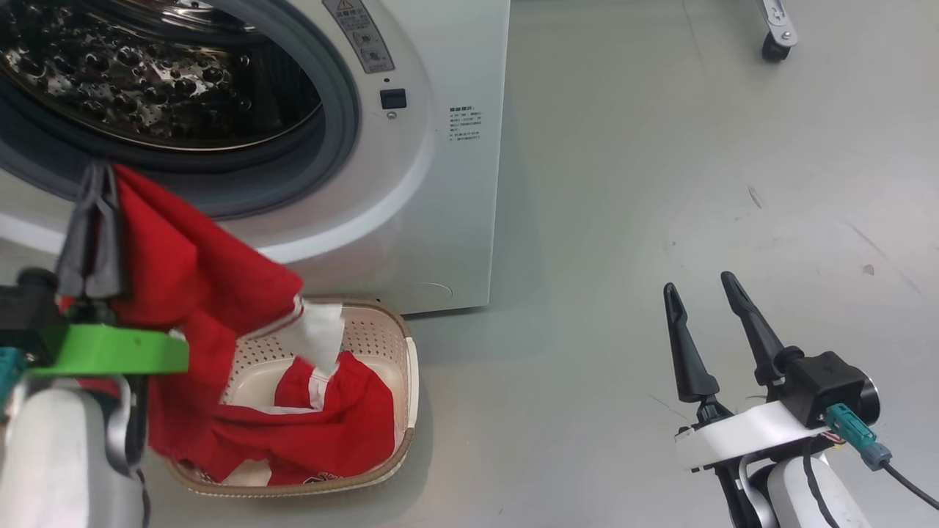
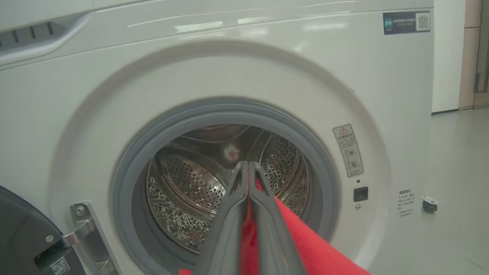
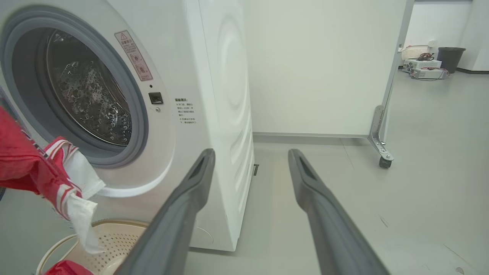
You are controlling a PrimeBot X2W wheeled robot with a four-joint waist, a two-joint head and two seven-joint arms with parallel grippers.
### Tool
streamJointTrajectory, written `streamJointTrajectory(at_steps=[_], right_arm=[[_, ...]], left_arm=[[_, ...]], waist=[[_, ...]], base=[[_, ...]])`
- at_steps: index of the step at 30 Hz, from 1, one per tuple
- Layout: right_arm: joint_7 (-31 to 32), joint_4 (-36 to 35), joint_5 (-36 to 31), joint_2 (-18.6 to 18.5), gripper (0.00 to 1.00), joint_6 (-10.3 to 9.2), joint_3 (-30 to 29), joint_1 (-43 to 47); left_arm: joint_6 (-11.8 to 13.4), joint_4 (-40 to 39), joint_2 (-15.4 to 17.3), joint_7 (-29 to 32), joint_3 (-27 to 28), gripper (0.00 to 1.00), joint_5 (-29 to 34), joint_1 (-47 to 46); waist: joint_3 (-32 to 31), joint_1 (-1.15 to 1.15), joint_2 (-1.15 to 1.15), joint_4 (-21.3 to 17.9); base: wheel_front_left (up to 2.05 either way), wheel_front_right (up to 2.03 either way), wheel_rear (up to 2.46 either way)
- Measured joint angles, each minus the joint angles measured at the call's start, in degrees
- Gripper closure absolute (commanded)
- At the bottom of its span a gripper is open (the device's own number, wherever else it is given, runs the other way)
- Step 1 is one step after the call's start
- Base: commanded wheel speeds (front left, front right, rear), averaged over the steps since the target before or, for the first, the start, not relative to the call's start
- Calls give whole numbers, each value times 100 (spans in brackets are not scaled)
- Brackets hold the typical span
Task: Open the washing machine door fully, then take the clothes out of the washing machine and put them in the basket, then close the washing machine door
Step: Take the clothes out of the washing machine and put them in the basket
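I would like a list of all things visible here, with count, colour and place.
washing machine: one, white, ahead on the left
washing machine door: one, black, open, lower left of left wrist view
clothes: count unclear, red with white trim, hanging from the left gripper into the basket
basket: one, cream, in front of the machine
caster wheel: one, black, far right
left gripper: one, dark fingers, shut on the clothes
right gripper: one, dark fingers, open, lower right
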Motion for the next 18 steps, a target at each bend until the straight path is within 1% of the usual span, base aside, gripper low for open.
streamJointTrajectory(at_steps=[7, 18], right_arm=[[0, -4, -3, 3, 0, 2, 67, 0], [0, -59, -4, 7, 0, 20, 104, -69]], left_arm=[[-5, 432, -12, 5, -214, 100, 52, 365], [-8, 1138, -7, 116, -376, 100, 149, 418]], waist=[[128, 0, 0, -101], [450, 0, 0, -288]], base=[[0, 0, 0], [0, 0, 0]])
